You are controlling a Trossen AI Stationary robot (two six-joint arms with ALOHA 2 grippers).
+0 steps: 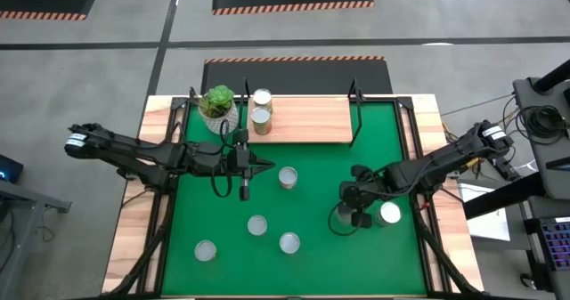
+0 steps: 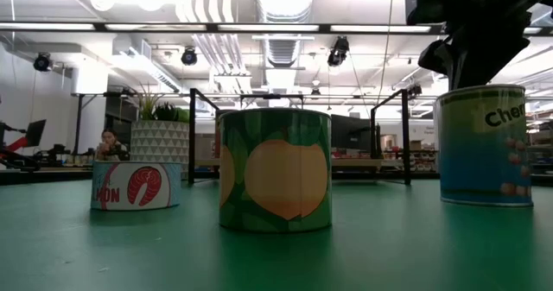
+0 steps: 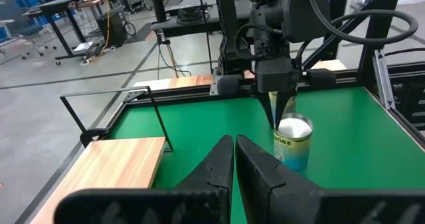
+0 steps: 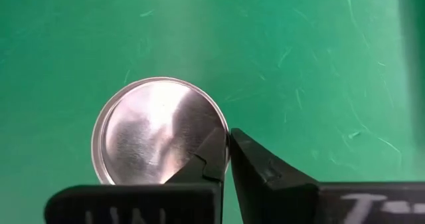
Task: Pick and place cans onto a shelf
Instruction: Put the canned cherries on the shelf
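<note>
Two cans (image 1: 261,109) stand on the light-wood shelf (image 1: 312,120) at its left end. Several more cans stand upright on the green mat, among them one at mid-table (image 1: 287,177) and three near the front (image 1: 256,225). My right gripper (image 4: 229,147) is shut and points down at the top rim of a blue-labelled can (image 1: 389,214), which also shows in the left wrist view (image 3: 292,141) and the low view (image 2: 484,144). My left gripper (image 1: 263,165) is shut and empty, held level above the mat left of the mid-table can. My right gripper comes from above, pointing down, with its shut fingertips (image 3: 284,114) at the edge of the can's round top (image 4: 222,134). One finger lies over the lid and one is outside the rim. I cannot tell whether they touch it. The can stands upright on the mat.
A white pot with a green plant (image 1: 218,107) stands at the shelf's left end beside the two cans. Thin black posts (image 1: 354,93) rise at the shelf's ends. In the low view a salmon can (image 2: 136,186) and a peach can (image 2: 275,170) stand in front.
</note>
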